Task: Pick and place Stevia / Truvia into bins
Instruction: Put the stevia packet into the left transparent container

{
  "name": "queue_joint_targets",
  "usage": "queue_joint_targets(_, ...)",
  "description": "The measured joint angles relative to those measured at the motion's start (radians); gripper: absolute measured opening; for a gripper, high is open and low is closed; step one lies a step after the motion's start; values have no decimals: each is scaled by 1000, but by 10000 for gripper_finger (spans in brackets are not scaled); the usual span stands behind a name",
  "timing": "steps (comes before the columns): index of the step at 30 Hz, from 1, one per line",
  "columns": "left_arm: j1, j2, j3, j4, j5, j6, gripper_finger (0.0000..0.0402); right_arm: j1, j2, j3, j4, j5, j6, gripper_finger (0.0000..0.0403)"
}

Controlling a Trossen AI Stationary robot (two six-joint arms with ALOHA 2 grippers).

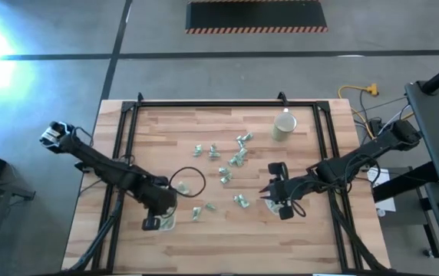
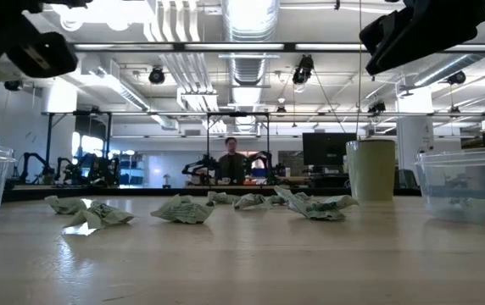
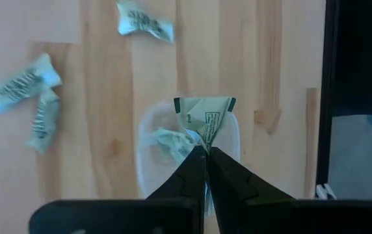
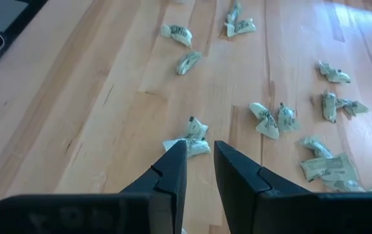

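Observation:
Several pale green-and-white sachets (image 1: 227, 165) lie scattered flat on the middle of the wooden table, and show again in the low view (image 2: 183, 209). My left gripper (image 1: 156, 218) hangs over a clear tub (image 3: 150, 140) near the table's near-left part, shut on one sachet (image 3: 207, 116); another sachet (image 3: 170, 142) lies inside that tub. My right gripper (image 1: 269, 192) hovers open over the table's right part, its fingertips (image 4: 200, 148) just short of a crumpled sachet (image 4: 192, 135) and touching nothing. The second clear tub (image 2: 467, 182) stands under that arm. My left gripper pinches the sachet by its narrow creased end (image 3: 202, 142) between its two fingertips, coming from above and pointing down. The sachet fans out past the fingertips, lifted clear above the tub's opening.
A beige round cup (image 1: 284, 126) stands near the table's far right. A dark coiled cable (image 1: 189, 180) lies by the left arm. Black frame rails (image 1: 127, 146) run along the table's sides. Bare wood lies along the near edge (image 1: 227, 245). A person (image 2: 230, 165) stands far behind the table.

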Motion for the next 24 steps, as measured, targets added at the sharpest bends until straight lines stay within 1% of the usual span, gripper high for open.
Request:
queue_joint_targets(4,-33,0,-39,60,0,-41,0,0,0,0,11,0,-4,68)
queue_joint_targets(7,-44,11,-52,92,0,-43,0,0,0,0,17,0,-7,68)
queue_joint_targets(15,-59,56,-52,96,-4,-45,0,0,0,0,53,0,-25,68)
queue_joint_targets(24,-62,125,-52,82,-4,-121,0,0,0,0,52,0,-67,68)
